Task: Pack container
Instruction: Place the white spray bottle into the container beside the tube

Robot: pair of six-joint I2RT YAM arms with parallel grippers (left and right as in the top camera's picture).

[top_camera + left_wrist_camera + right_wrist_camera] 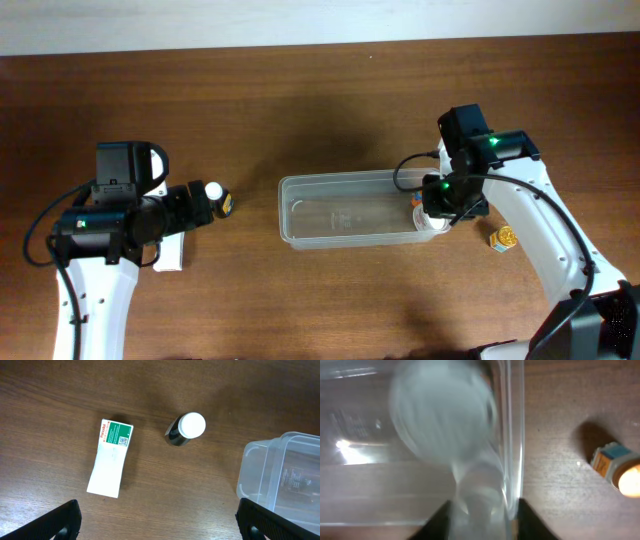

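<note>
The container (345, 210), a clear shallow plastic tub, lies mid-table. My right gripper (441, 203) hangs over its right end. In the right wrist view its fingers (482, 527) are parted, and a blurred white bottle (442, 415) is between them inside the container's wall (514, 435). The fingers hold it. My left gripper (160, 525) is wide open and empty. It hovers near a dark bottle with a white cap (186, 429) and a white box with a green label (110, 457). The container's left corner shows in the left wrist view (265, 460).
A small bottle with a gold cap (503, 238) stands on the table just right of the container and also shows in the right wrist view (620, 467). The white box (168, 255) lies partly under my left arm. The table is dark wood.
</note>
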